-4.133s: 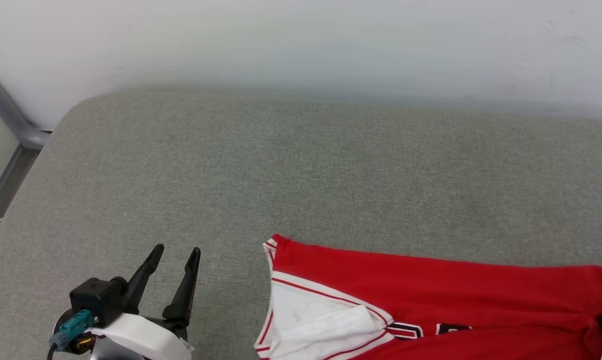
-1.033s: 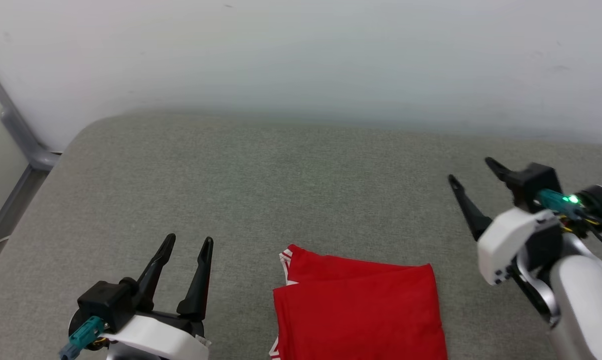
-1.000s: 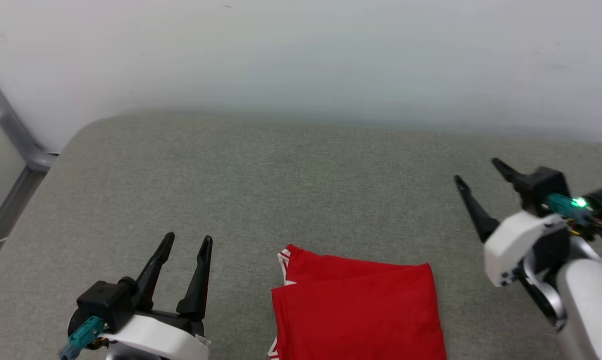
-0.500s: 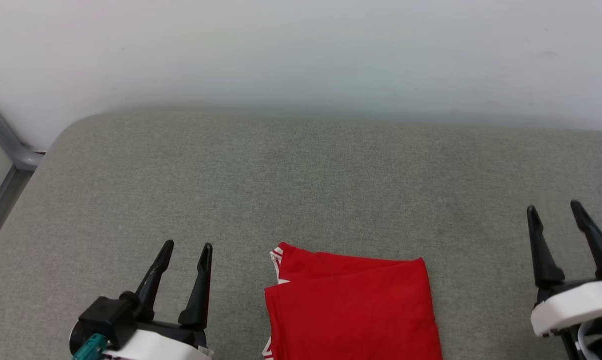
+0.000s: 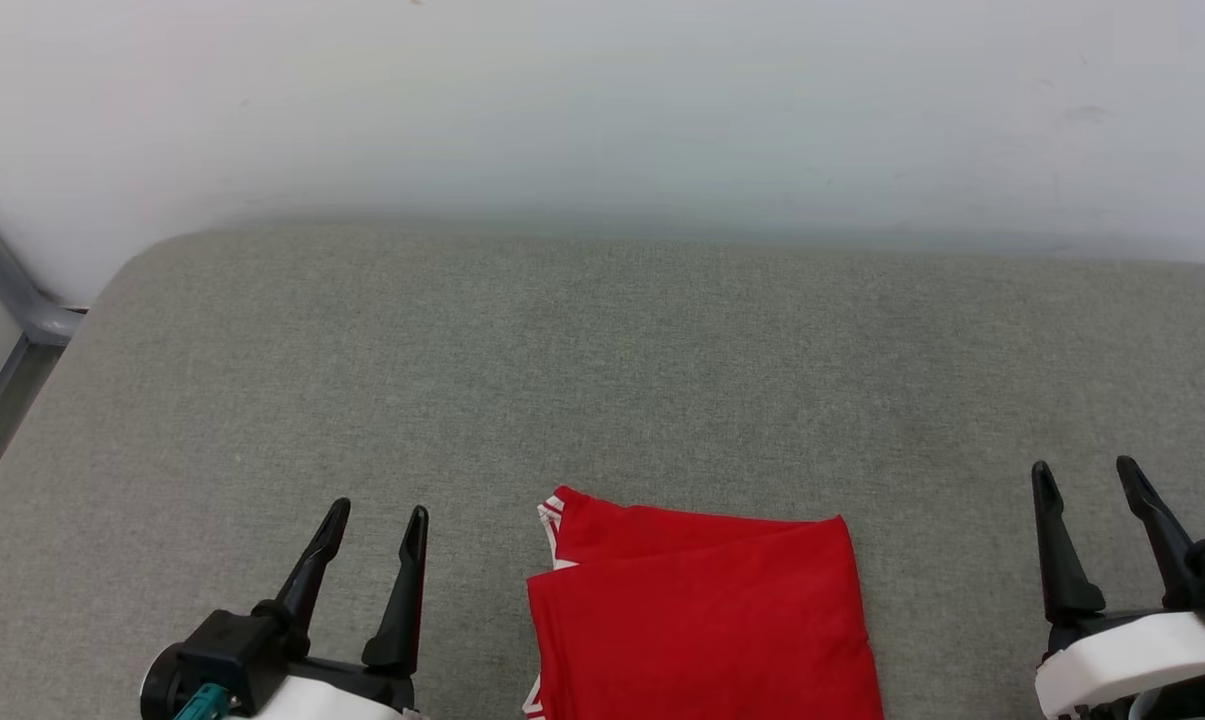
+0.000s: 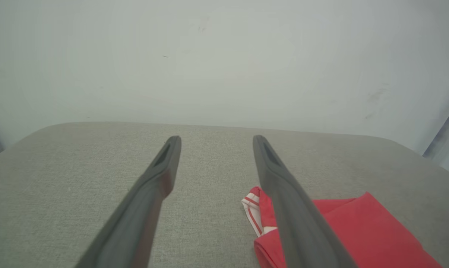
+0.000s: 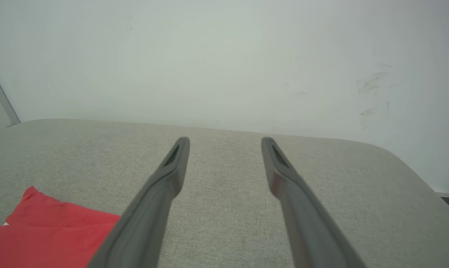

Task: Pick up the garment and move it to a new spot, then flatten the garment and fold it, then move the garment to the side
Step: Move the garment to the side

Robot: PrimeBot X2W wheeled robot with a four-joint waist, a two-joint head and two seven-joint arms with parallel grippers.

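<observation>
Left end effector (image 6: 213,138) gapes near striped-trimmed garment (image 6: 362,227).

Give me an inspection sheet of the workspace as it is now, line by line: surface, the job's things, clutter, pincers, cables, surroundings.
surface: grey woven cushion, flat, with a rounded far-left corner.
job's things: red garment, folded into a compact rectangle, striped white trim showing at its far-left corner; its near edge is cut off by the head view.
clutter: nothing seen.
pincers: left pincer open, holding nothing, to the garment's left; right pincer open, holding nothing, to its right; neither touches the cloth.
cables: teal connector at the left wrist.
surroundings: white wall behind, with faint scuffs; grey metal frame at far left.
</observation>
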